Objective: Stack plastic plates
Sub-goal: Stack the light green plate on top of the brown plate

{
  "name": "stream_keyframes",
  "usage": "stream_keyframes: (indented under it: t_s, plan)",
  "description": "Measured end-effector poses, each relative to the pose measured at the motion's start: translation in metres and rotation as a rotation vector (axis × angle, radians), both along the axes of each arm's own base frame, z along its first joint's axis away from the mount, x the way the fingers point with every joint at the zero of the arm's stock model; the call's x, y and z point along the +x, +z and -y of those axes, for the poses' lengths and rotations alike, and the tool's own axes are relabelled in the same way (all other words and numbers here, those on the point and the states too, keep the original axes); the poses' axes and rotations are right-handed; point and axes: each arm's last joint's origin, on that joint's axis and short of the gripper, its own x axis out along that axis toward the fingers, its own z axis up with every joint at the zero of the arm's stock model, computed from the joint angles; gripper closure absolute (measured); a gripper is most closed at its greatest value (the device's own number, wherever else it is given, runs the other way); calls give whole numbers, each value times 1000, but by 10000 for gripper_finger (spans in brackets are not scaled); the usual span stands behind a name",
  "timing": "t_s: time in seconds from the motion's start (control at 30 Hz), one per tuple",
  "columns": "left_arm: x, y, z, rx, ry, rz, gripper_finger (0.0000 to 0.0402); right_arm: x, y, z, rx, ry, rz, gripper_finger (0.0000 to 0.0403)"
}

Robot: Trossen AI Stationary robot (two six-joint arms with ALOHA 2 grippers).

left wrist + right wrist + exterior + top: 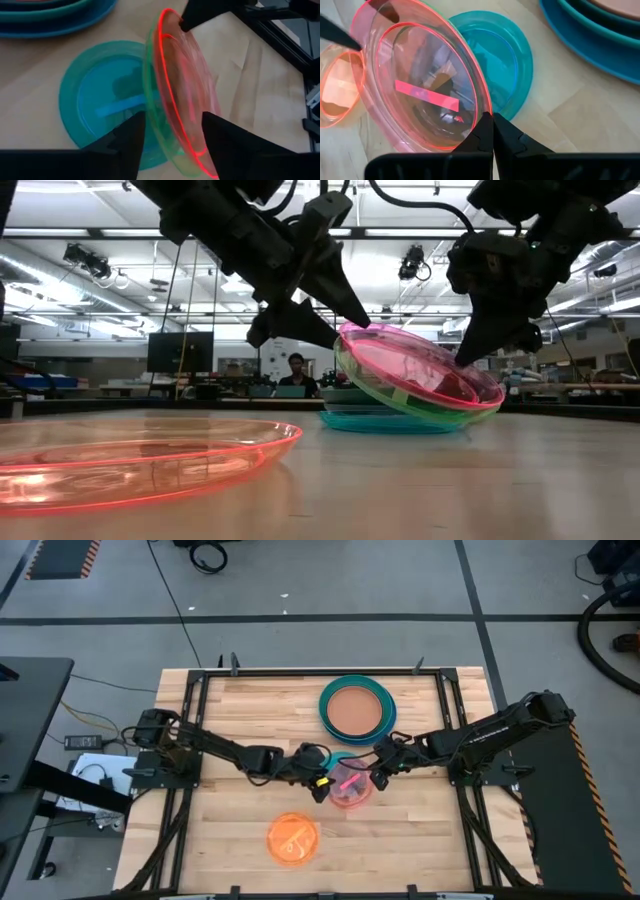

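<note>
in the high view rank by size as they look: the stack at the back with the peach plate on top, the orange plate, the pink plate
1. Stack at the back: clearly largest.
2. and 3. Orange plate and pink plate: look alike; the pink one is tilted and partly covered, so no ranking.

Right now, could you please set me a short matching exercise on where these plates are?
Things:
1. pink-red plate
2. orange plate
3. cyan plate
4. peach-tan plate

Places:
A. alone, flat at the near table edge
B. tilted between both grippers
C. on top of the far stack
D. flat under the tilted plate

Pairs: 1-B, 2-A, 3-D, 4-C
</note>
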Motion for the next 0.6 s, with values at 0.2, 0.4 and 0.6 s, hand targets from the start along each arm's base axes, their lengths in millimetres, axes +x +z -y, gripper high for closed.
stream_keyframes:
  t_s: [0.2,0.4,0.6]
  plan:
    - [0,0,1,15,-37,-5,231,-1,0,-3,2,19,-6,398]
    - [-7,15,-1,42,-83,-5,227,-2,-1,-3,8,28,-23,397]
    - [-21,13,7,34,-87,-134,225,-2,-1,-3,-10,19,-17,397]
